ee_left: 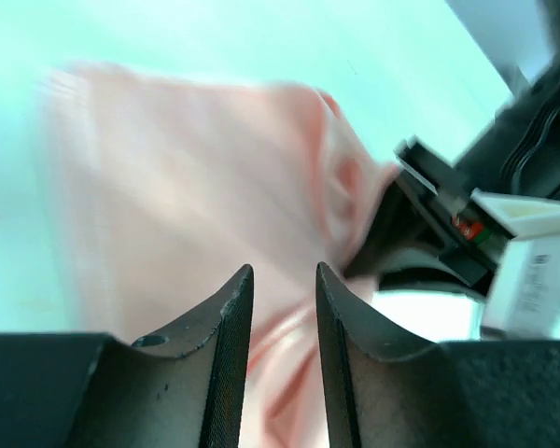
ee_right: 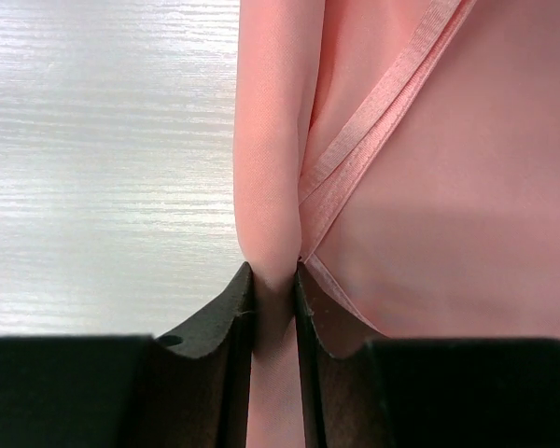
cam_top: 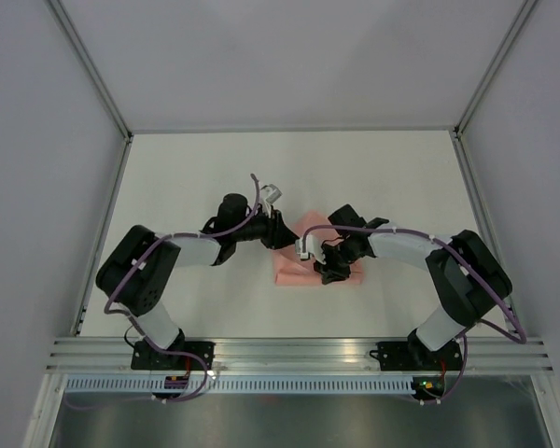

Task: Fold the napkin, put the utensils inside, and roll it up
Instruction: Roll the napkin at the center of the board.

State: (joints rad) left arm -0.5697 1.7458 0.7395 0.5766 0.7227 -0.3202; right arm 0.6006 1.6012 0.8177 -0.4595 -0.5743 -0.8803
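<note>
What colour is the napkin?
The napkin is plain pale salmon pink, no pattern; right wrist view shows it best.

The top camera hangs high above and behind the arm bases, looking down and forward over the whole table from far off. The left wrist camera sits just behind the left claw, looking out past its fingertips, close and blurred. The right wrist camera sits behind the right claw, facing almost straight down, very near. All three share the napkin by both claws. The left wrist view also catches the right claw, ahead and right of its own fingertips.
</note>
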